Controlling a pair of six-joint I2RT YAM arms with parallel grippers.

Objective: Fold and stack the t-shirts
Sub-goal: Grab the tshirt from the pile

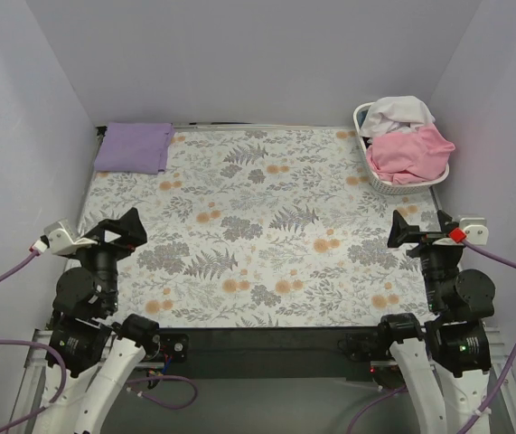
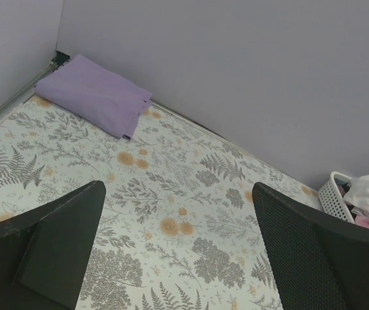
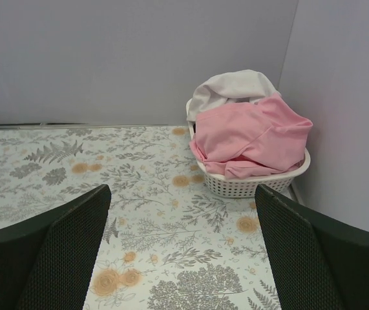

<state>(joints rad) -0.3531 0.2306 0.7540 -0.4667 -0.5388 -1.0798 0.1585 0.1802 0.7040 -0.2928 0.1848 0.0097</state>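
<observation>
Folded lavender cotton tee (image 1: 133, 147) is set upper left as stack base; crumpled pink cotton tee (image 1: 408, 154) is kept in white slatted plastic basket (image 1: 393, 187), upper right. Left gripper (image 1: 124, 231) & right gripper (image 1: 407, 229) are held wide, empty, prob. for next grab.

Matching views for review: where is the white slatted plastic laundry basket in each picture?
Top external: white slatted plastic laundry basket at upper right, in the far corner.
Left wrist: basket at the right edge, cut off.
Right wrist: basket right of centre.
Shared landmark: light pink cotton t-shirt heaped inside it.
</observation>
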